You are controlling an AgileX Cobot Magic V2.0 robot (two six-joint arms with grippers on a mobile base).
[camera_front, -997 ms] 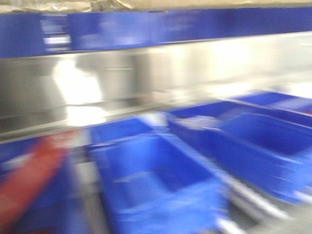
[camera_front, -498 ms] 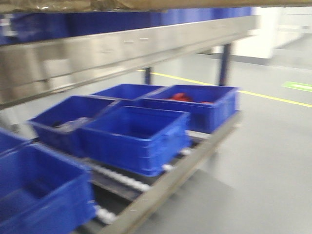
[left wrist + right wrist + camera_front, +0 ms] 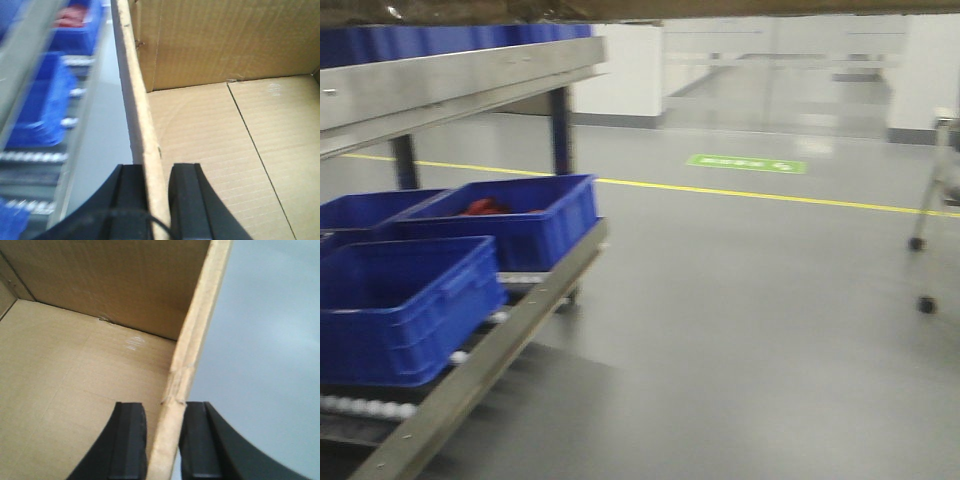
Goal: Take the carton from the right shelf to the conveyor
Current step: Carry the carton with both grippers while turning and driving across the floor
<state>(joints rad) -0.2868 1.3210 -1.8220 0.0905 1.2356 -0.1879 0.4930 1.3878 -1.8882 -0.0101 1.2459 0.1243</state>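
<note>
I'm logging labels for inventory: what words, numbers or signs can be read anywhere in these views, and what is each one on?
Green floor sign: white lettering, too blurred to read.
Carton: no print shows on its inner walls or bottom in either wrist view.
Blue bins: no label in view.
Nothing here is legible enough to quote.

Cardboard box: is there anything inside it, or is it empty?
Empty, as far as shown. Both wrist views look into the carton and show only its bare cardboard floor and walls.
</note>
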